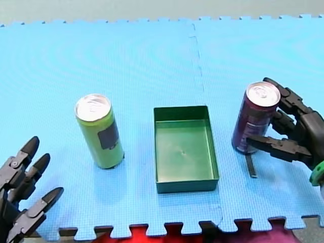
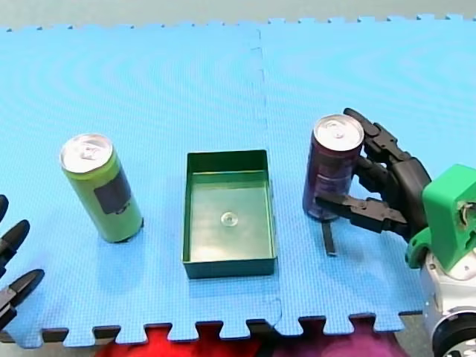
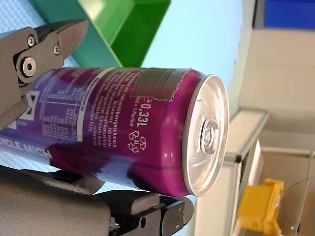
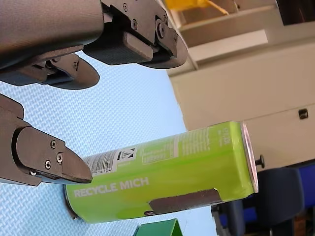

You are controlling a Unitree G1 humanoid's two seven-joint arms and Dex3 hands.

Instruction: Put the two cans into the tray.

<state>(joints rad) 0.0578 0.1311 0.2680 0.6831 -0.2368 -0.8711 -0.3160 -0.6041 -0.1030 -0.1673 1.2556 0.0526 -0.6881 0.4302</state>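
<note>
Blue foam mat (image 1: 126,61), two pieces joined by a seam, carries everything. Green tray (image 1: 187,186) sits at centre with its long side running away from the robot.

Green can (image 1: 101,134) stands upright left of the tray, near it but apart, long axis vertical, silver top up, dark patch on its side. Purple can (image 1: 255,119) stands upright on the mat just right of the tray, also apart from it, top up.

Right hand (image 1: 296,126) is closed around the purple can: thumb across the front low down, fingers behind near the top. Left hand (image 1: 23,195) holds nothing, at the mat's near left corner, well apart from the green can.

A short dark strip (image 1: 251,166) lies on the mat by the purple can's base. Red surface (image 1: 167,234) shows past the mat's near edge.

First wrist view adds label print ("0,33L") and finger contact on the purple can, with the tray behind and pale cabinets beyond. Second wrist view shows dark fingers (image 4: 49,157) short of the green can, which reads "RECYCLE MICH", with a tray corner beside it.
</note>
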